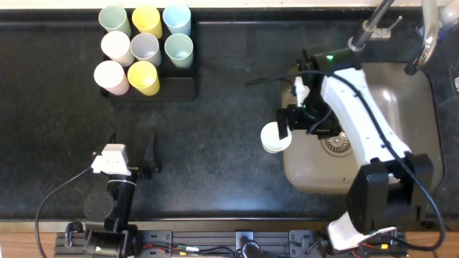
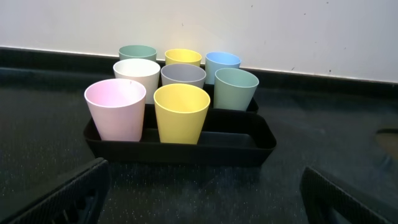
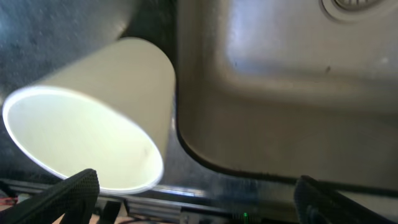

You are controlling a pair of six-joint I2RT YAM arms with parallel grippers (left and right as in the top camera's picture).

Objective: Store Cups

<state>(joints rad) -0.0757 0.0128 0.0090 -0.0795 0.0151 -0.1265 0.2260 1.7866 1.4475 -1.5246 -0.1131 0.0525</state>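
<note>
Top view had the white cup (image 1: 272,137) standing on the dark surface (image 1: 229,172) just beside the left rim of the sink (image 1: 401,100), well apart from the black tray (image 1: 183,93) at the far left, where it likely belonged. Eight cups (image 1: 145,49) filled the tray in rows of three, leaving one corner bare next to the yellow cup (image 1: 143,77), probably the spot meant for the ninth. The right claw (image 3: 196,186) hung over the white cup with its fingers (image 3: 74,193) spread wide, one by the cup's mouth and the other over the sink, clamping nothing; that looked like a line-up for a grasp on the rim. The left claw (image 1: 133,143) sat near its base, also wide and empty, facing the tray, seemingly parked out of the way
</note>
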